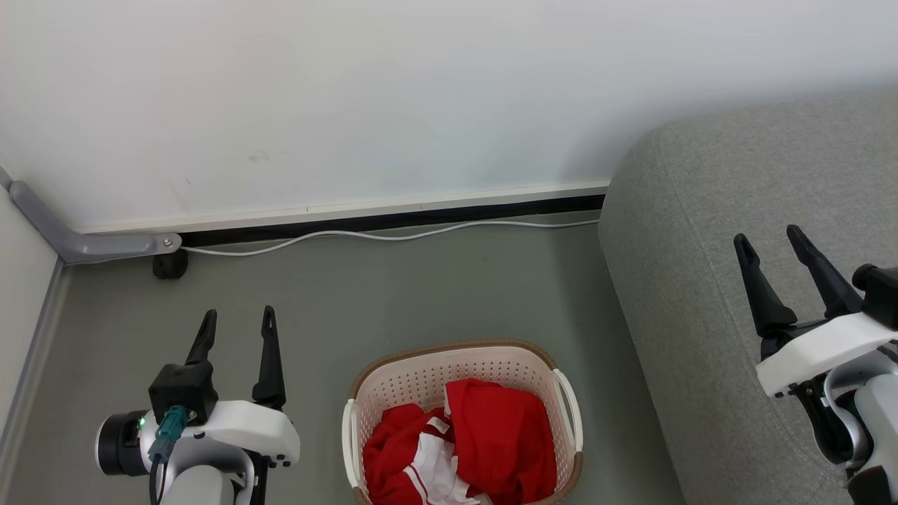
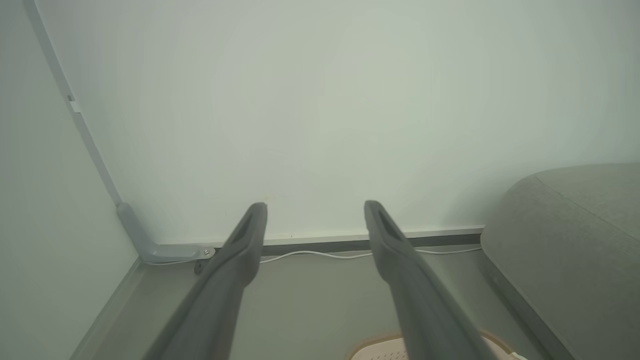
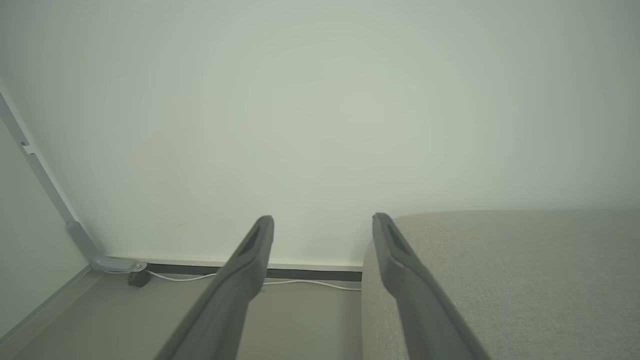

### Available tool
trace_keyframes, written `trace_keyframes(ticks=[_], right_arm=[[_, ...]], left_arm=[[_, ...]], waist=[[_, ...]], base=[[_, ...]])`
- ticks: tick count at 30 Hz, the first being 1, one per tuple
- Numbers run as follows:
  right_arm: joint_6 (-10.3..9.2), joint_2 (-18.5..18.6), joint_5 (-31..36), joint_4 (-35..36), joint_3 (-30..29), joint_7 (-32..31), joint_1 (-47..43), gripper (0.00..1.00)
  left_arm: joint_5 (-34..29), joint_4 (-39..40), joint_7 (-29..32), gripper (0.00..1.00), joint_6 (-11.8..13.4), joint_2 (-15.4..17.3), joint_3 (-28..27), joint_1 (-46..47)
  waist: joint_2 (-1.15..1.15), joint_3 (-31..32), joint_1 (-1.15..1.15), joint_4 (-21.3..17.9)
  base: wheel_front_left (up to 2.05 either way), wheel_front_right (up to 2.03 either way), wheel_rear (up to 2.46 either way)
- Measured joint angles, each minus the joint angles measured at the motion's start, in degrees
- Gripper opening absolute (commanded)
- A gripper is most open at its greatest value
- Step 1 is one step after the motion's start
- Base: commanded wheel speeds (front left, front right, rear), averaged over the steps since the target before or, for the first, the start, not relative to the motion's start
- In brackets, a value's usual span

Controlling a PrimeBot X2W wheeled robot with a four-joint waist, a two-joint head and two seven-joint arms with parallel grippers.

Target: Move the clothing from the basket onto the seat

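Premises: a plain white wall (image 1: 351, 105) meets a grey-green floor (image 1: 337, 294), with a white cable (image 1: 393, 236) lying along the skirting. The basket (image 1: 449, 348) stands on the floor between the two arms and just beside the seat (image 1: 701, 280) on its right. The clothing (image 1: 491, 435) lies heaped inside the basket, red with white panels; none is seen on the seat.

Step in hand, as judged: the outset, no garment yet taken up. The next move calls for one arm to come down into the basket and pinch a good fold of fabric, clear of the rim and handles, then lift it high enough to carry across to the seat.

Left gripper (image 1: 238, 311): fingers wide apart, holding nothing, above the floor left of the basket. Right gripper (image 1: 767, 235): fingers likewise spread, empty, over the seat's edge; neither touches anything.
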State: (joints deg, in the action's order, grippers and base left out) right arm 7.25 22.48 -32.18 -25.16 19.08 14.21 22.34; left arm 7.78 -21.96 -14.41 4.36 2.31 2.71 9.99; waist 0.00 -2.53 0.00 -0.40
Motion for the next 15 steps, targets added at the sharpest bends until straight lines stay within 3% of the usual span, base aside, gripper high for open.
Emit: trace_keyframes(ticks=[15], right_arm=[[0.0,0.1,0.0,2.0,-1.2,0.0,0.0,1.0]], left_arm=[[3.1,-0.7,0.0,1.0,1.5,0.0,2.8,0.0]], waist=[[0.0,-2.0,0.0,-0.1]], base=[[0.0,0.0,0.0]])
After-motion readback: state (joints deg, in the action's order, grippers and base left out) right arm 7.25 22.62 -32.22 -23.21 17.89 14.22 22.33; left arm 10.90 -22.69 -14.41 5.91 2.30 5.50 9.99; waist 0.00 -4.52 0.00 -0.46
